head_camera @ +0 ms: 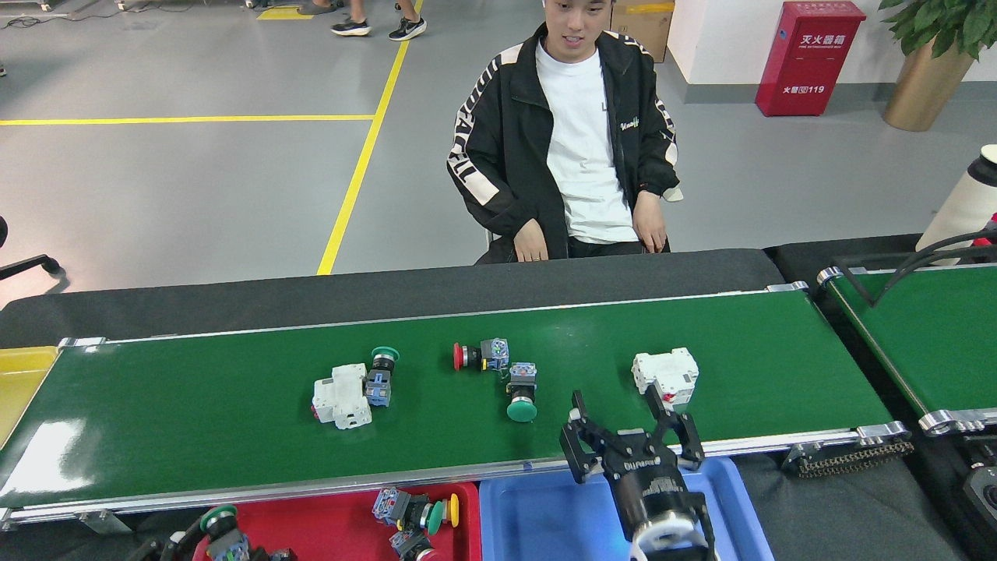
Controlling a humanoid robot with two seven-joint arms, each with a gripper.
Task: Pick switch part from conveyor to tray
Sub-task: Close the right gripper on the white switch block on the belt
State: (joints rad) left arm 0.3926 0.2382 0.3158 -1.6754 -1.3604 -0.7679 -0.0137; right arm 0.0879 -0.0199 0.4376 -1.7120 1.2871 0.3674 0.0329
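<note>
Right hand [615, 409] is released, its two black fingers spread over the near edge of the conveyor [195, 413], just in front of a white switch part [665, 375] lying on the belt. Left hand [222, 530] is at the bottom edge of the view, grasping a green-capped push-button switch [217, 517] above the red tray [327, 522]. The red tray contains several more switches [417, 514]. A blue tray [537, 518] adjoins it beneath the right arm. Farther left on the belt lie another white part [341, 396] and three push-buttons.
</note>
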